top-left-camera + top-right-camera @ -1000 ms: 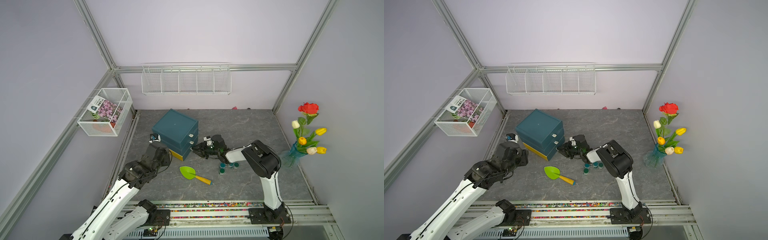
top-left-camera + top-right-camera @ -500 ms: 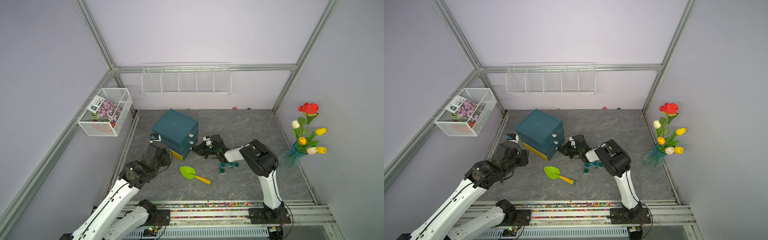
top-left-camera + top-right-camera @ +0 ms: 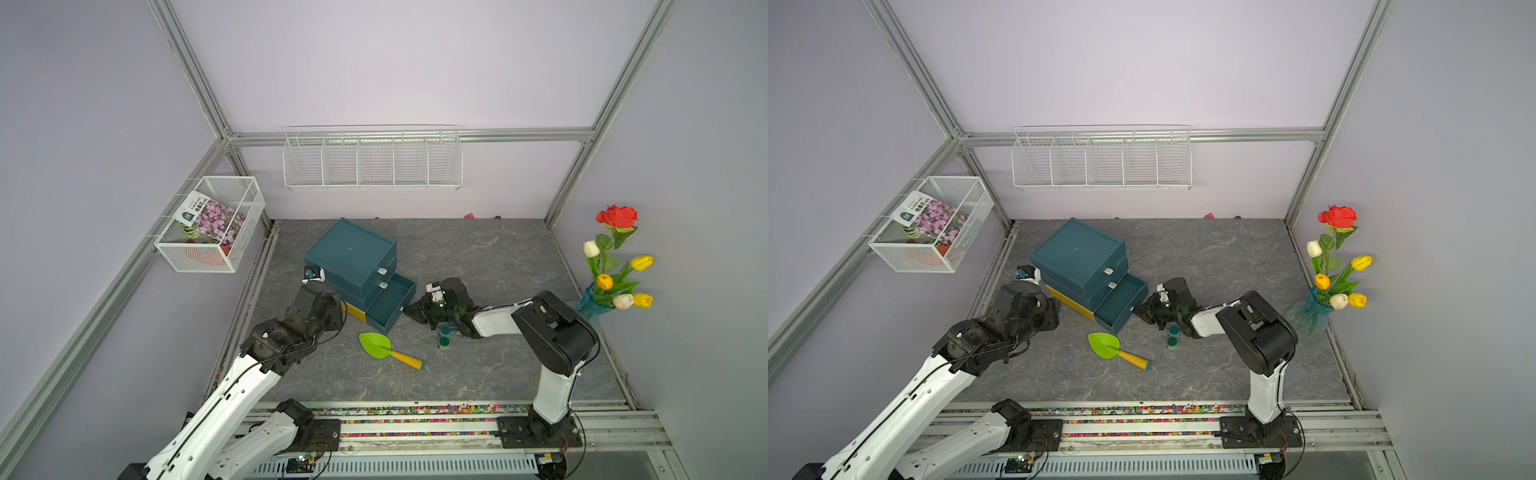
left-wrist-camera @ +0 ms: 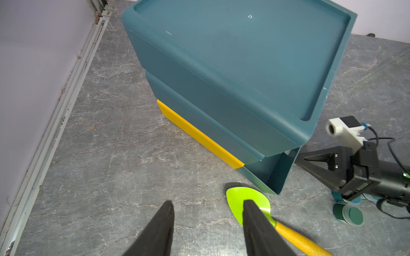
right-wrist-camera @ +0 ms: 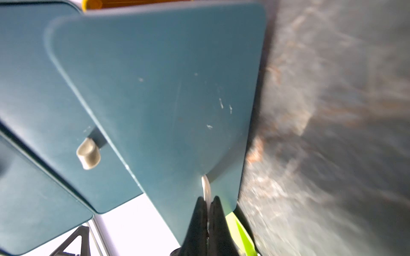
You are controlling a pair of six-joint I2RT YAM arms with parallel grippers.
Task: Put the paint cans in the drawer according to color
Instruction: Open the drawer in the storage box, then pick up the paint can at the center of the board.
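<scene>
A teal drawer cabinet [image 3: 351,249] stands at the back left of the floor in both top views. Its bottom drawer [image 3: 390,303] is pulled partway out and shows nothing inside. My right gripper [image 3: 409,309] lies low in front of it, shut on the drawer's pale handle [image 5: 205,186]; in the right wrist view the gripper [image 5: 207,199] pinches that tab. Two teal-lidded paint cans [image 3: 444,336] stand on the floor under the right wrist, also seen in the left wrist view as paint cans [image 4: 351,215]. My left gripper [image 4: 207,204] hangs open and empty beside the cabinet's left side.
A green trowel [image 3: 376,345] with a yellow handle lies in front of the open drawer, close to the left gripper. A vase of flowers [image 3: 594,303] stands at the right wall. Wire baskets [image 3: 372,160] hang on the back and left walls.
My right gripper's jaws have closed on the bottom drawer's handle, and gripper and drawer have slid out a little toward the right arm. The left arm has not moved.
</scene>
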